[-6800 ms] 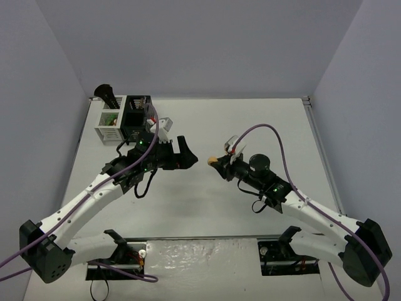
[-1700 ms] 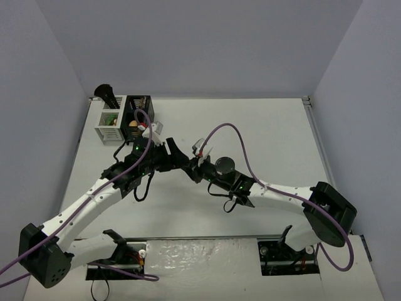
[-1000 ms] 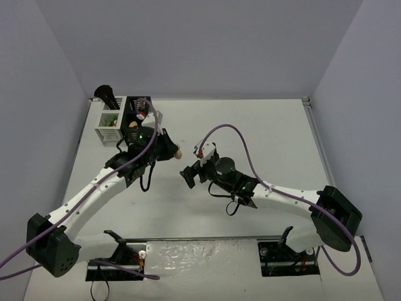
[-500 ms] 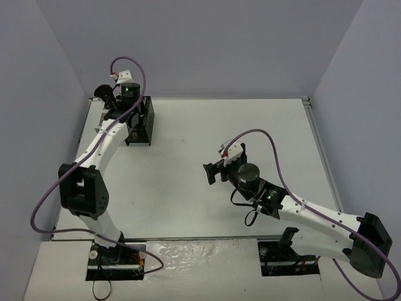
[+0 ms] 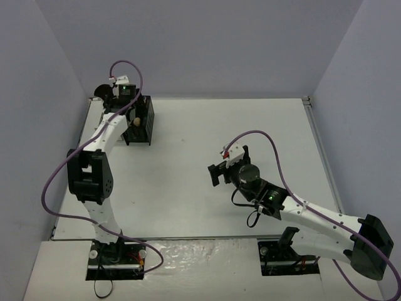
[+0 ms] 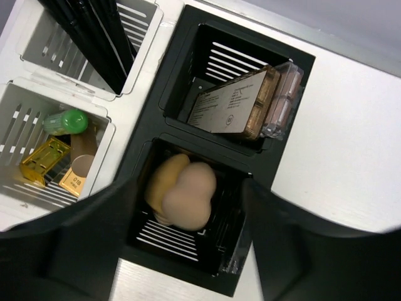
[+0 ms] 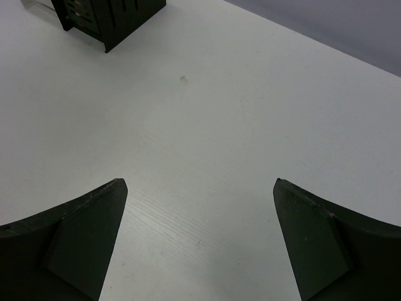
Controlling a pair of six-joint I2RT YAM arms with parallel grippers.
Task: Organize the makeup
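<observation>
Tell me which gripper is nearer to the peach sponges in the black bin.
Left. The left gripper hangs directly above the peach sponges, with its fingers open on either side of their compartment in the black bin. The right gripper is far off, over the middle of the table.

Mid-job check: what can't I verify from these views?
Top external: white bins hidden under the left arm; black bin contents too small.
Left wrist: brushes cut off by the top edge; sponges overlap, count unclear.
Right wrist: black bin cut off by the top edge.
</observation>
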